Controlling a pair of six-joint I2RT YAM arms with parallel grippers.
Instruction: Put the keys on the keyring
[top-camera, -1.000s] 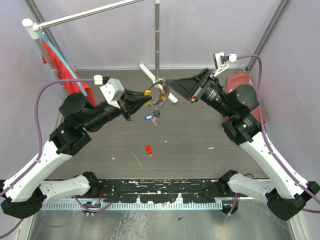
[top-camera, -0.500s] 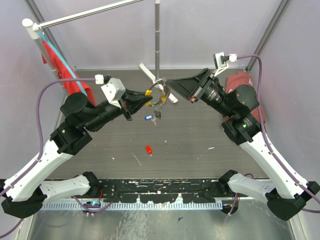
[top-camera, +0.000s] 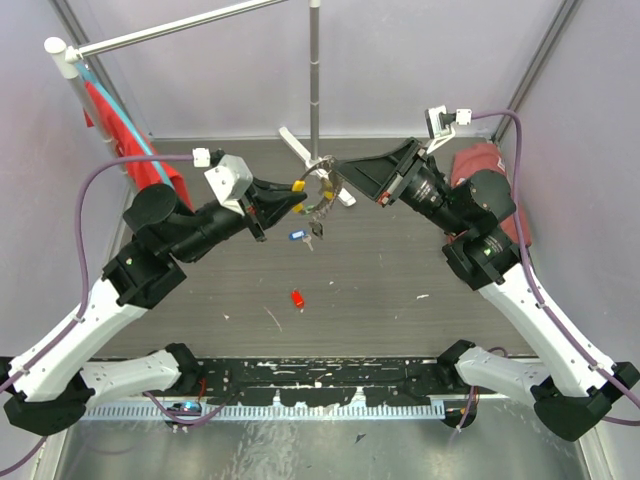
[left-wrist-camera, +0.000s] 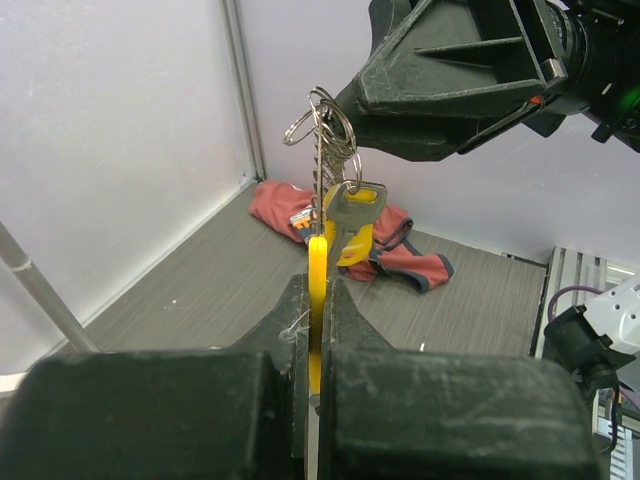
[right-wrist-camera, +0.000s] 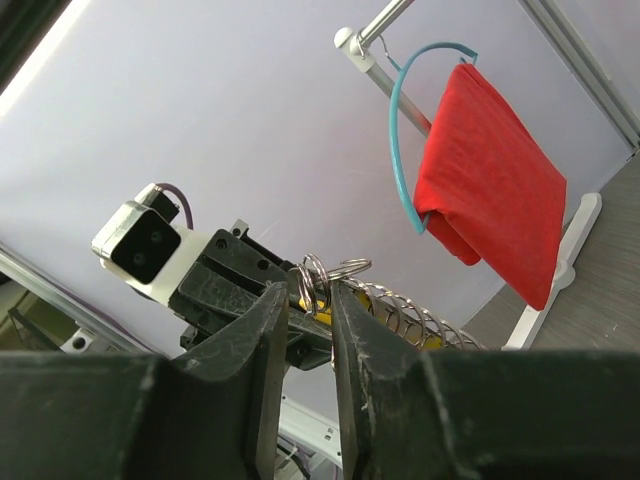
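The keyring hangs in the air between both grippers over the far middle of the table. My left gripper is shut on its yellow tag, which stands edge-on between the jaws. My right gripper is closing round the silvery split rings at the keyring's other end. A silver key dangles from the rings. A blue-headed key shows just below the keyring; I cannot tell whether it hangs or lies. The red-headed key lies on the table, nearer the arms.
A vertical pole on a white cross base stands right behind the keyring. A red cloth hangs from a blue hanger at the left. A crumpled red garment lies at the far right.
The left gripper and the keyring have shifted slightly to the right. The right jaws have narrowed a little round the rings. The red key has not moved.
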